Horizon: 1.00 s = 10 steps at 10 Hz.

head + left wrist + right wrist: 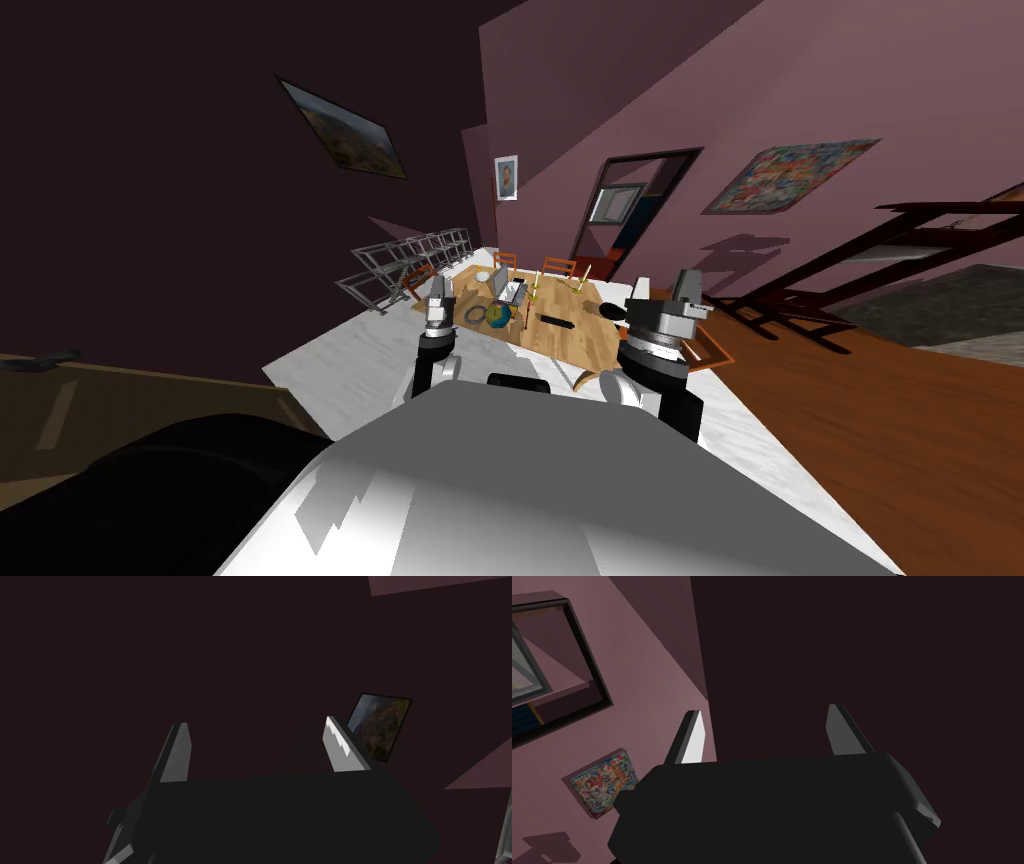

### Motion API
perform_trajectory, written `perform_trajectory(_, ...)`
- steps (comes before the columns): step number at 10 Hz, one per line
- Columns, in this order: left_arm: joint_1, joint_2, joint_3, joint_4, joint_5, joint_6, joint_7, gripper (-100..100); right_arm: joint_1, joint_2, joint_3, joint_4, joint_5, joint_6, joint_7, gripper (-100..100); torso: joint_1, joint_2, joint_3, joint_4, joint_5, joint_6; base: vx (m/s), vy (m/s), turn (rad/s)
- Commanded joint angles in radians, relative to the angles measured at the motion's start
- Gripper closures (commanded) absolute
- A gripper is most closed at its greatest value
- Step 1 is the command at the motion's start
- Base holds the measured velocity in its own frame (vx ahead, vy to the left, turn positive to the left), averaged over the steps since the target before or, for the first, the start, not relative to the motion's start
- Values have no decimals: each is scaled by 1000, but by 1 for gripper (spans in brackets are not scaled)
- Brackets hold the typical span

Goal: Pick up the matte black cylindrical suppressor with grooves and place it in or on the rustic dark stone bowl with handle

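Fingers (176, 751) of the left gripper (442, 288) and the right gripper (663, 290) stand apart, empty, raised near the tabletop's (590, 345) near edge. Between and beyond them lies the black suppressor (555, 321), with a dark bowl (612, 314) just to its right.

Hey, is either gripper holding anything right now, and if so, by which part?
Nothing is held. The left gripper and the right gripper both stand open with empty gaps. The black suppressor lies on the wooden table.
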Motion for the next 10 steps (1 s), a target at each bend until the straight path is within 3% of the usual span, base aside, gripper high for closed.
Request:
perform_trajectory(1,0,0,0,0,0,0,0,0,6,-39,3,25,8,-1,15,-100,0,0,0,0,0,0,-66,16,115)
perform_trajectory(6,0,0,0,0,0,0,0,0,35,-181,21,143,45,-9,90,-100,2,7,4,2,0,0,-104,42,184)
perform_trajectory(7,0,0,0,0,0,0,0,0,43,-211,27,176,56,-12,111,-100,2,6,4,1,0,0,-62,46,237)
perform_trajectory(8,0,0,0,0,0,0,0,0,43,-220,27,176,56,-12,111,-100,2,5,3,1,1,0,-34,26,76)
perform_trajectory(10,0,0,0,0,0,0,0,0,58,-288,42,241,80,-17,158,-100,1,3,2,1,0,0,-38,37,259)
